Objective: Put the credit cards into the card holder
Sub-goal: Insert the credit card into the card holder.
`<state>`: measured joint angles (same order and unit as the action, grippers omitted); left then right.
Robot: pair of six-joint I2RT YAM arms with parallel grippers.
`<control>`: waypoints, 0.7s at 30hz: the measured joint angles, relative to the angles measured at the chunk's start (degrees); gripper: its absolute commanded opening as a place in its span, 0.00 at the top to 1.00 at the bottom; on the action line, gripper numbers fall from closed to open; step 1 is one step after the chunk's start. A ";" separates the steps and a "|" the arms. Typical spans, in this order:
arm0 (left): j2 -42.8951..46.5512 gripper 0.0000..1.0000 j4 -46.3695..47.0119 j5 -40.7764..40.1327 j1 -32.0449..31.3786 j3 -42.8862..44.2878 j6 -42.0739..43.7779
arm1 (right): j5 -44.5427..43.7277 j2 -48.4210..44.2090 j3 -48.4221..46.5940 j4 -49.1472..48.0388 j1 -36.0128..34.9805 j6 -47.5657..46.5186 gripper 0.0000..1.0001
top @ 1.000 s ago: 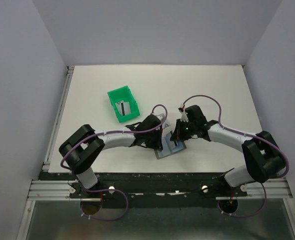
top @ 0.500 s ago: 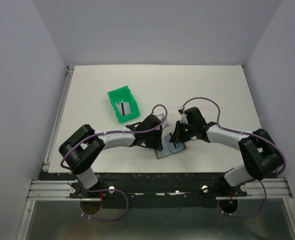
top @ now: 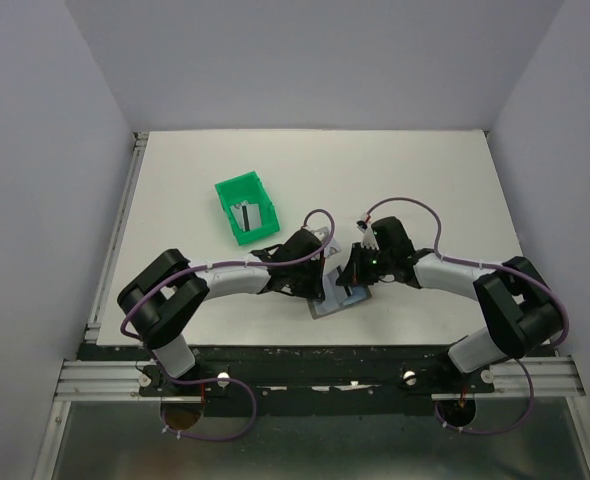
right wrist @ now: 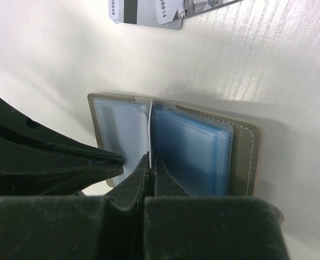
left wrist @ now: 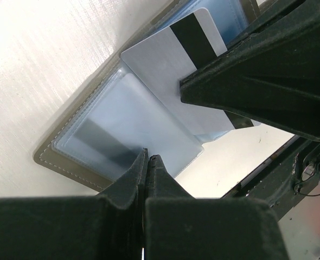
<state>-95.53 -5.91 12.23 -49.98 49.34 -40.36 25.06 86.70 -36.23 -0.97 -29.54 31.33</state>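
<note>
The card holder [top: 327, 306] lies open on the table between both arms, grey-brown outside [right wrist: 241, 157] with blue-grey clear sleeves. My right gripper [right wrist: 151, 158] is shut on a credit card [right wrist: 150, 116], seen edge-on and standing in the fold between the sleeves. In the left wrist view the same silver credit card [left wrist: 165, 65] shows its dark stripe, tilted over the card holder [left wrist: 57, 158]. My left gripper [left wrist: 147, 157] is shut, with its tips resting on the left clear sleeve. More credit cards [right wrist: 146, 11] lie on the table just beyond the holder.
A green plastic bin [top: 245, 210] with a card inside stands on the table to the back left of the grippers. The table's near edge and the black rail [top: 315, 350] run just below the card holder.
The right gripper has shifted slightly left with the card, closer over the holder's fold. The left gripper has stayed on the sleeve.
</note>
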 measured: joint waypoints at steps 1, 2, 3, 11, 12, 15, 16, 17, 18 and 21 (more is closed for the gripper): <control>0.00 1.00 -0.02 0.00 0.00 0.00 0.00 | 0.28 0.07 0.17 -0.39 0.04 0.15 1.00; 0.00 1.00 -0.04 0.00 0.00 0.00 0.00 | 0.48 0.15 0.37 -0.90 0.04 0.37 0.99; 0.00 1.00 -0.09 0.00 0.00 0.00 0.00 | 0.83 0.20 0.57 -1.36 0.04 0.63 0.99; 0.00 1.00 -0.22 0.00 0.00 0.00 0.00 | 2.80 0.22 1.73 -3.74 0.04 2.19 0.99; 0.02 1.00 -0.22 0.02 0.00 0.00 0.00 | 2.93 0.22 1.75 -3.78 0.04 2.27 0.99; 0.02 1.00 -0.17 0.00 0.00 -0.09 0.00 | 3.50 0.22 1.75 -4.09 0.04 2.69 0.99; 0.02 1.00 -0.17 0.00 0.00 -0.09 -0.02 | 3.76 0.22 1.75 -4.17 0.04 2.78 0.99; 0.04 1.00 -0.17 0.00 0.00 -0.09 0.00 | 3.98 0.22 1.79 -4.24 0.02 2.95 0.99; 0.04 1.00 -0.17 0.00 0.00 -0.09 -0.02 | 4.20 0.22 1.84 -4.35 0.02 3.15 0.99; 0.04 1.00 -0.15 0.00 0.00 -0.11 0.00 | 4.59 0.22 1.99 -4.66 0.04 3.41 0.99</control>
<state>-95.48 -6.07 12.23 -49.98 49.23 -40.36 29.65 86.91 -34.24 -5.63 -29.50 34.74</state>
